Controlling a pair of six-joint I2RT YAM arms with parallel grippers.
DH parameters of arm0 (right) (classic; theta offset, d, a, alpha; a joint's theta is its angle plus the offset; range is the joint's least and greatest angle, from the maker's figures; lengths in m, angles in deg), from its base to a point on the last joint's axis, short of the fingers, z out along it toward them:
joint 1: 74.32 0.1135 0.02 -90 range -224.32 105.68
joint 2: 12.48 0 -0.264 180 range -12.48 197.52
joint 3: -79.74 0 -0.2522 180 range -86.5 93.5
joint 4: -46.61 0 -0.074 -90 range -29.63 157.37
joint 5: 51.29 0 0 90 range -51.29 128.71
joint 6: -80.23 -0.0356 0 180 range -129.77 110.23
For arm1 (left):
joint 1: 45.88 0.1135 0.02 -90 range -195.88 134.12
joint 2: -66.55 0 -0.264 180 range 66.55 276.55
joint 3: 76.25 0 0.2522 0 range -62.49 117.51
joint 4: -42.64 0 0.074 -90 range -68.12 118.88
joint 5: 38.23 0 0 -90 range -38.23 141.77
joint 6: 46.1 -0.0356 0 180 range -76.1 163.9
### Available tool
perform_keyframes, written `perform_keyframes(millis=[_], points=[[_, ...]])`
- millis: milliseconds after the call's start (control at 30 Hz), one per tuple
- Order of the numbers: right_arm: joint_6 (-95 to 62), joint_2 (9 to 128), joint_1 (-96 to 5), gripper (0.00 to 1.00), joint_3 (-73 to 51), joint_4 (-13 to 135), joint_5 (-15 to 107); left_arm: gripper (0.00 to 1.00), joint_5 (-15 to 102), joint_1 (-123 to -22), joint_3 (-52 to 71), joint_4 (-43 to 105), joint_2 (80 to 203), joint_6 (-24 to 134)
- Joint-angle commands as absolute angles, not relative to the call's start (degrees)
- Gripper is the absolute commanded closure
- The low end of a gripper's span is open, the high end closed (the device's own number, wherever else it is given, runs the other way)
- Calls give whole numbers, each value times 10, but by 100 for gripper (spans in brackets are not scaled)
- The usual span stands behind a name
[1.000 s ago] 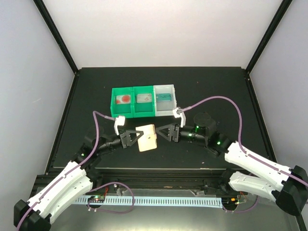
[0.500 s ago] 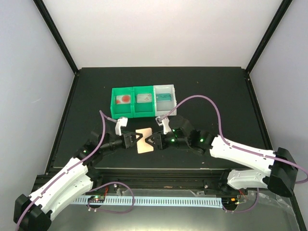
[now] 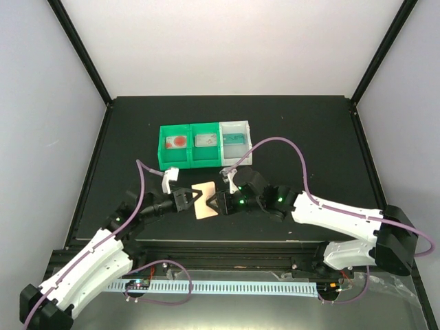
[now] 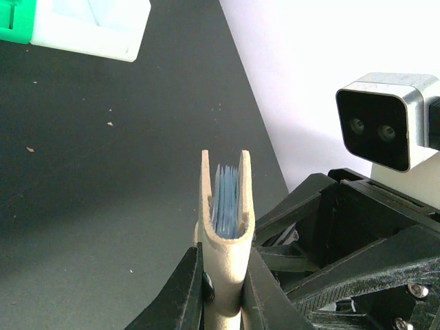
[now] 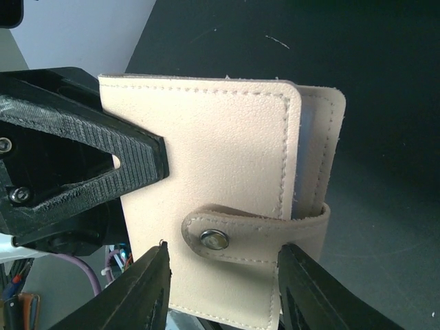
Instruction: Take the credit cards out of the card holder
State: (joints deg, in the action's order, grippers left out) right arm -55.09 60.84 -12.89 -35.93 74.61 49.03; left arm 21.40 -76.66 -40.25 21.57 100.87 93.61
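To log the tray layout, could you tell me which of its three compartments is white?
The right-end compartment: its walls are white, whereas the middle compartment and the left compartment are green.

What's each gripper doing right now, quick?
Left gripper: shut on the card holder.
Right gripper: open, straddling the holder's snap strap.
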Motion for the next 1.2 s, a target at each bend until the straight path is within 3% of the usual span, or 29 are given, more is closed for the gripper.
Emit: perform_keyframes(millis=[0,400,1167], points=[[-560,624,-124,54,-351,741,472,98,185,-768,-394,259,993,959],[-558,687,-115,49,-311,786,437,98,172,-767,-405,280,1001,971],[-532,712,-114,66,-305,836,358,98,173,-767,-407,261,1036,981]])
